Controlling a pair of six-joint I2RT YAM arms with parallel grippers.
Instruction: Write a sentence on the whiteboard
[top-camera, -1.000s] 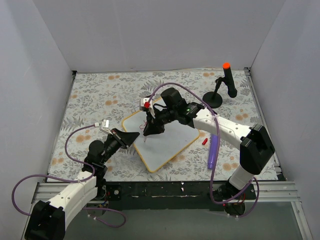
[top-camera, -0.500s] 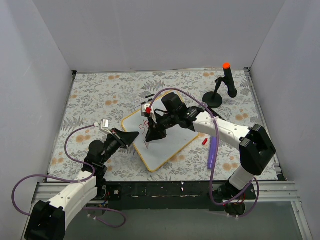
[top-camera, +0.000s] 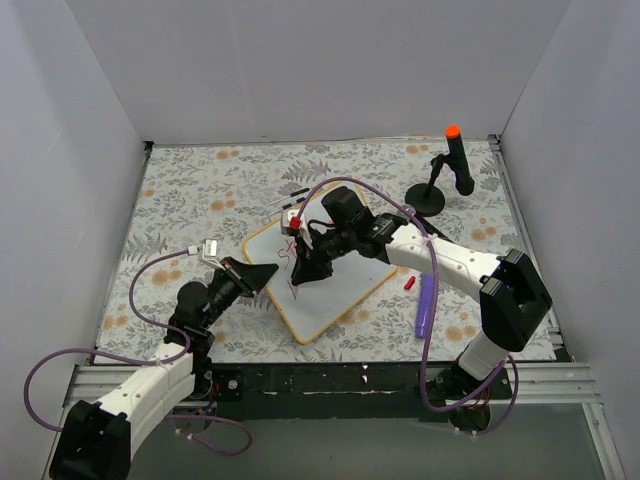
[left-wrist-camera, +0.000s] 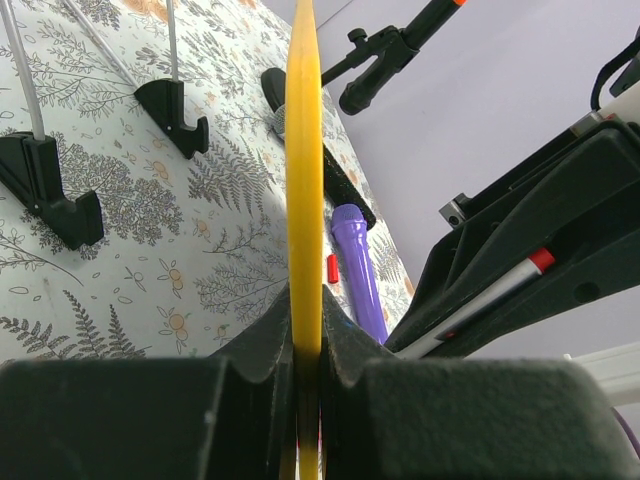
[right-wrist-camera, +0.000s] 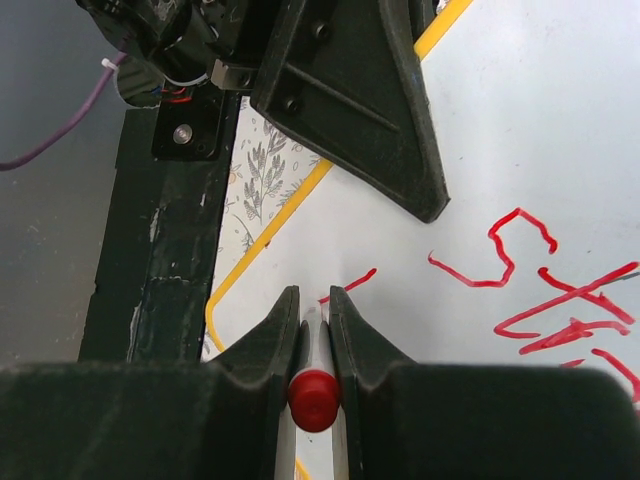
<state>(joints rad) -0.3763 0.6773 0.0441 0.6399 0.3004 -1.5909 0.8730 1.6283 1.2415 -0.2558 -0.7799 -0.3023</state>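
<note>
Both arms wear smooth white shells joined by chunky black joint housings: the left arm (top-camera: 150, 385) and the right arm (top-camera: 450, 258) alike. A thin purple cable (top-camera: 133, 295) runs along the left one in loose loops and ends at a small white plug (top-camera: 211, 248). A second purple cable (top-camera: 422, 352) trails along the right. A tiny green light (top-camera: 375, 213) glows on the right wrist. The left gripper (left-wrist-camera: 305, 300) and right gripper (right-wrist-camera: 314, 305) have matte black, wedge-shaped fingers (right-wrist-camera: 270, 330) with curved inner faces.

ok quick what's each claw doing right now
left claw: closed on the whiteboard edge
right claw: closed on the marker
</note>
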